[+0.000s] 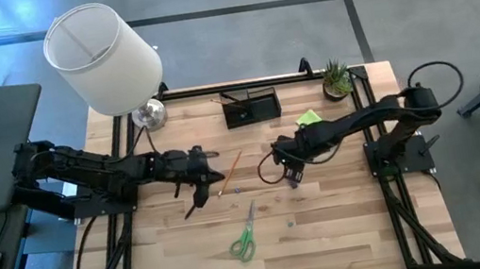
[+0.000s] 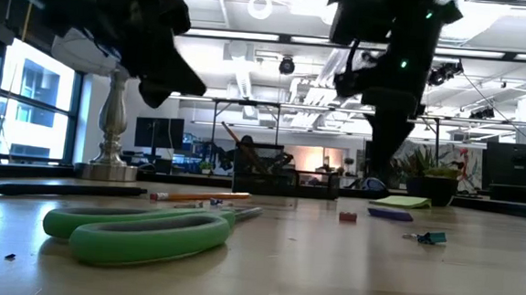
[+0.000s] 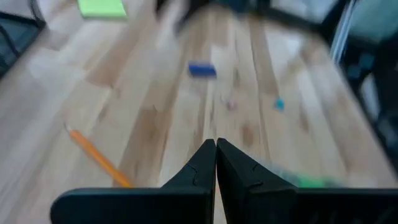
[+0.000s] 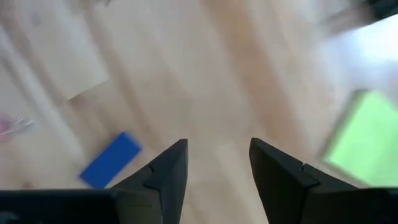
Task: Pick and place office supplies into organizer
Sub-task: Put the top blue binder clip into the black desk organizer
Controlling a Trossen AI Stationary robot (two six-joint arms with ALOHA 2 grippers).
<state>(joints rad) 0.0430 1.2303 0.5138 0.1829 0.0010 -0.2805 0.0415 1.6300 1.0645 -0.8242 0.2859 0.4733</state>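
Green-handled scissors lie flat near the table's front edge. An orange pencil and a dark pen lie at mid-table. The lime sticky-note pad lies right of the black organizer, which stands at the far edge. A small blue-purple block lies on the wood close beside my right gripper, which hangs open above the table, pointing down, with nothing between its fingers. My left gripper is shut and empty, raised over the pencil and pen.
A white-shaded lamp stands at the far left corner and a small potted plant at the far right. A tiny teal clip and a small red bit lie on the wood. Black cables run beside the right arm.
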